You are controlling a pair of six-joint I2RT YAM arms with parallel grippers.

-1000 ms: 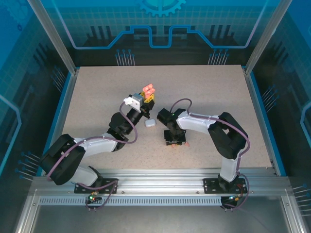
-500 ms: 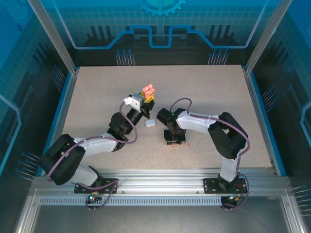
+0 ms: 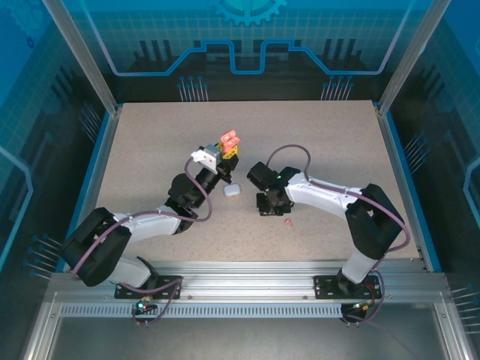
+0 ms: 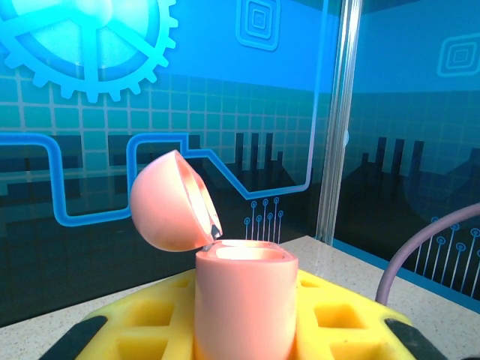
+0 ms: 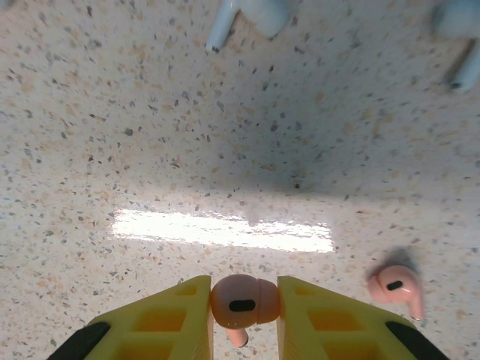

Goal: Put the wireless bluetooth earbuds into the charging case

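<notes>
Wrist views: right jaws pinch a pink earbud (image 5: 244,301); left jaws clamp the open case (image 4: 246,300). Bring stem down squarely.

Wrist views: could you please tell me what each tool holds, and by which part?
The right tool pinches a pink earbud by its rounded head. The left tool clamps the pink charging case, lid open, by its lower body.

pink case (image 4: 244,300): upright, lid hinged open | pink earbud (image 5: 244,301): gripped | second pink earbud (image 5: 395,286): on table (image 5: 150,150), nearby | white earbuds (image 5: 251,15): lying farther off | white case (image 3: 231,190): on table
</notes>
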